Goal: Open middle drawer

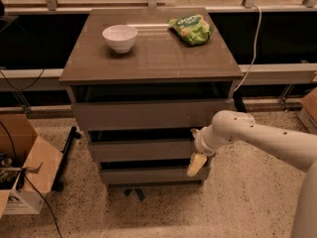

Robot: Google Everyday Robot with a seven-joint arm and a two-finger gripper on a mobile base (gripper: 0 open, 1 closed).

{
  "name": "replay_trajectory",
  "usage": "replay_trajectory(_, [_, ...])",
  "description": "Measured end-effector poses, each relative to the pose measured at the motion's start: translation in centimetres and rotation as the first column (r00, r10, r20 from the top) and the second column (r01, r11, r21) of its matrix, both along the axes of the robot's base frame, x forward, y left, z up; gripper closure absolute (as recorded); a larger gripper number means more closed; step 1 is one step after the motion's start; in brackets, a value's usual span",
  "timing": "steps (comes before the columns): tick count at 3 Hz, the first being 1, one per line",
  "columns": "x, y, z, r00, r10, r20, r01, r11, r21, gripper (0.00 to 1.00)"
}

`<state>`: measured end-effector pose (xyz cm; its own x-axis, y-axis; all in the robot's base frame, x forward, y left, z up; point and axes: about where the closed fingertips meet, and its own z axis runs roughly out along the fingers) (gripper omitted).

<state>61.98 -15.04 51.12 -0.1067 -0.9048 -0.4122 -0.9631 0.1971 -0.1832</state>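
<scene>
A brown cabinet with 3 drawers stands mid-frame. The middle drawer sits just below centre, with a dark gap above its front. The gripper is at that drawer's right end, at 4 o'clock from the frame's centre, and looks to be touching the front. It is wide open, not clamped on anything. The white arm reaches in from 4 o'clock. On the top, a white bowl sits at 11 o'clock and a green bag at 1 o'clock, well apart. A cardboard box lies on the floor at 8 o'clock.
</scene>
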Motion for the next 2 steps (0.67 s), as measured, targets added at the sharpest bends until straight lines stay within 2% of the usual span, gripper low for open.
replay_trajectory(2, [2.9, -1.0, -5.7, 0.9994, -0.007, -0.035, 0.004, 0.997, -0.078, 0.00])
